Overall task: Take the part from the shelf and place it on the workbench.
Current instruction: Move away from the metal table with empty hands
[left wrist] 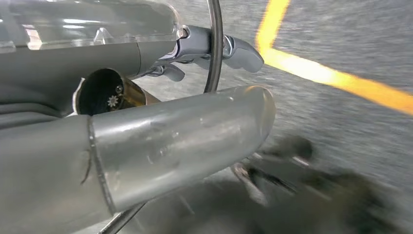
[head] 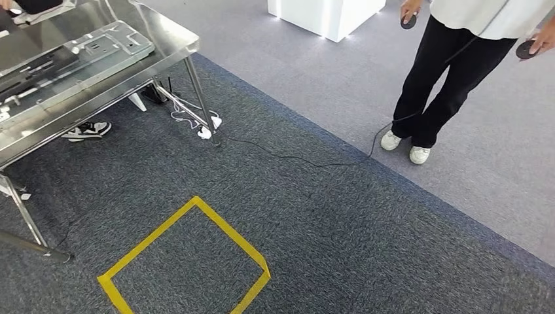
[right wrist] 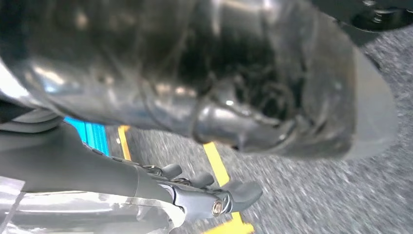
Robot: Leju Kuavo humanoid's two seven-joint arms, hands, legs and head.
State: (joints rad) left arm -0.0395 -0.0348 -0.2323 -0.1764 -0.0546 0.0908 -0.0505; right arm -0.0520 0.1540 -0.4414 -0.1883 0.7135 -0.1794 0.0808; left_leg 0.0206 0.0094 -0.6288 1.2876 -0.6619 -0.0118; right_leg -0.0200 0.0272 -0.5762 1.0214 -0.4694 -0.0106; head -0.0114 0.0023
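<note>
- Left hand [left wrist: 185,122]: the thick thumb lies across the near part of the wrist view, with the fingers [left wrist: 241,51] stretched out beyond it. A thin metal rod [left wrist: 215,58] runs through the gap between thumb and fingers. I cannot tell whether the hand grips it.
- Right hand [right wrist: 195,195]: the dark fingers [right wrist: 243,192] are slightly curled above the carpet. The picture is blurred and a shiny dark mass covers much of it, so I cannot tell whether the hand holds anything.
- Part: a flat grey metal panel [head: 78,55] lies on the steel workbench [head: 170,39] at the far left. I cannot tell whether this is the task's part.
- Floor: a square of yellow tape [head: 229,232] is stuck to the dark carpet [head: 366,235], near and left of centre. A lighter carpet [head: 327,78] begins further off.
- Under the bench's far right leg lies a white power strip [head: 206,131]. A black cable [head: 294,159] runs from there along the floor towards the right.
- A shoe [head: 88,131] shows below the bench.
- Person [head: 451,72]: stands at the far right in black trousers and white shoes, with a round black disc [head: 408,22] in one hand and another [head: 525,50] in the other.
- A white block [head: 327,16] stands at the far edge, left of the person.
</note>
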